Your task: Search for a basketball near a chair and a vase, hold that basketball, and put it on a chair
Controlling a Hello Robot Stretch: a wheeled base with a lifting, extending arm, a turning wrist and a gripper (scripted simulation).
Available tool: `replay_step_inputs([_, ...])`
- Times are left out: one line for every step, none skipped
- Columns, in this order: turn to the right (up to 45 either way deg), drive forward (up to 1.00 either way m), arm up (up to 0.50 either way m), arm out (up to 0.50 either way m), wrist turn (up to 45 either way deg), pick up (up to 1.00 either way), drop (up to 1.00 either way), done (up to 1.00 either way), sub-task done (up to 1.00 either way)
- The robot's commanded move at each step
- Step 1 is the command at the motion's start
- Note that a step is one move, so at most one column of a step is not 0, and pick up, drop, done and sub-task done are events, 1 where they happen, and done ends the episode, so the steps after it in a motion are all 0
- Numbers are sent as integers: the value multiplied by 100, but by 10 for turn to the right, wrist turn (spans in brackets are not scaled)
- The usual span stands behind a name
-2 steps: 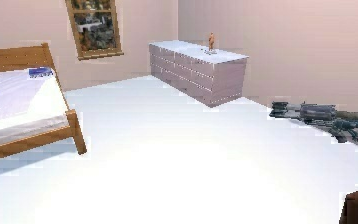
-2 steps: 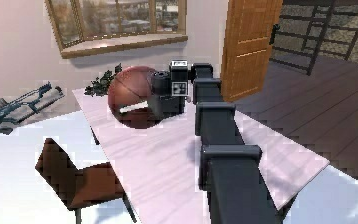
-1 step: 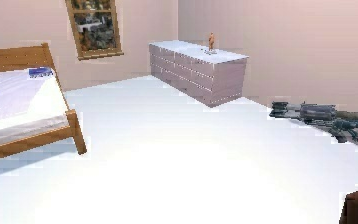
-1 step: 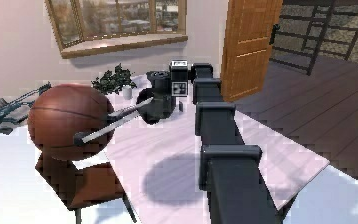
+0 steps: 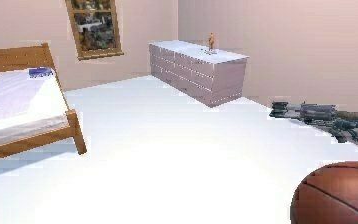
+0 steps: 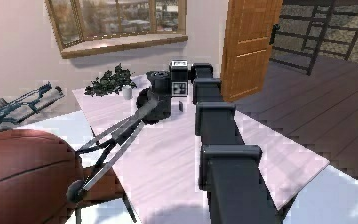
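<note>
Arm side view, near to far: the arm [image 6: 232, 170] rises from the bottom edge as a dark square bar, stretched out above a pale pink table [image 6: 287, 150]; this reach is judged to serve the grasping step, since it brings the end effector [image 6: 87, 168] down and leftward to the basketball [image 6: 27, 175] in the lower left corner; the end effector holds the ball, though the picture's edge cuts off the ball's underside. Past the ball, a tangle of dark grey items [image 6: 22, 105] lies on the floor; a dark leafy plant [image 6: 112, 80] stands at the table's far corner; behind these come a window [image 6: 117, 25] and a wooden door [image 6: 252, 45].

Forward view: the ball sits in the lower right corner, close to the robot's side, as suits a sideways reach; a wooden bed [image 5: 32, 110] stands at the left; farther off, a dresser [image 5: 197, 70] against the wall carries a small statuette [image 5: 212, 42].

The basketball is reddish brown, with dark curved seams; being large, round and smooth, it seems likely to roll or slip unless gripped squarely; setting it on a chair is not yet done.
</note>
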Motion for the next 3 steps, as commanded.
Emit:
replay_step_inputs([0,0,0,0,-90,0,0,0,0])
replay_step_inputs([0,0,0,-28,0,0,0,0,0])
replay_step_inputs([-450,0,0,0,0,0,0,0,0])
